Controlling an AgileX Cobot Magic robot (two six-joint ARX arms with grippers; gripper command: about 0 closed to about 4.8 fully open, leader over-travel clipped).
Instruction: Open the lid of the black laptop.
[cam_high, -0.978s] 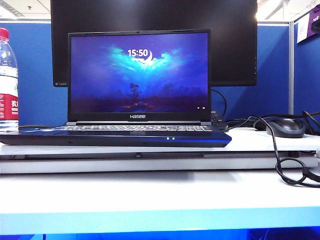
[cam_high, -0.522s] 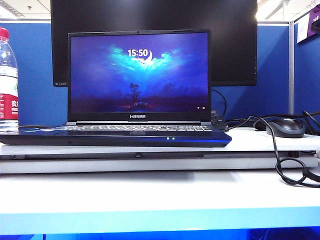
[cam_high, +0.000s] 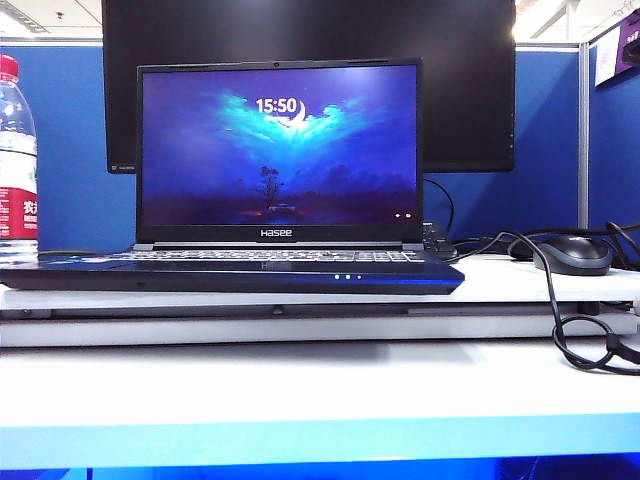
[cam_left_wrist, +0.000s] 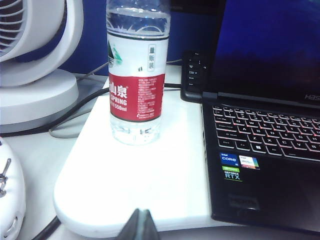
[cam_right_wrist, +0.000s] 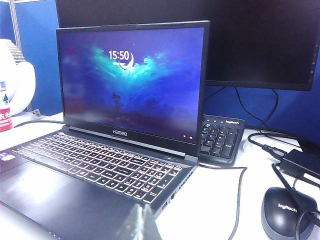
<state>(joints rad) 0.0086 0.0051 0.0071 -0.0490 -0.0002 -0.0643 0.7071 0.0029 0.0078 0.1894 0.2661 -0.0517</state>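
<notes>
While the lid (cam_high: 278, 152) stands upright with its screen lit, the black laptop (cam_high: 240, 272) sits open on the white counter (cam_high: 300, 380), a water bottle (cam_left_wrist: 137, 70) just beside it. Left fingers (cam_left_wrist: 140, 227) are pressed together, holding nothing. Right fingers (cam_right_wrist: 142, 222), low before the laptop's corner, look closed and empty.

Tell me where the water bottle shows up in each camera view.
Exterior view: water bottle at the far left edge, left of the black laptop.
Left wrist view: bottle upper middle, on the white board beside the laptop.
Right wrist view: only a sliver of its red label.
Shared landmark: the laptop.
</notes>
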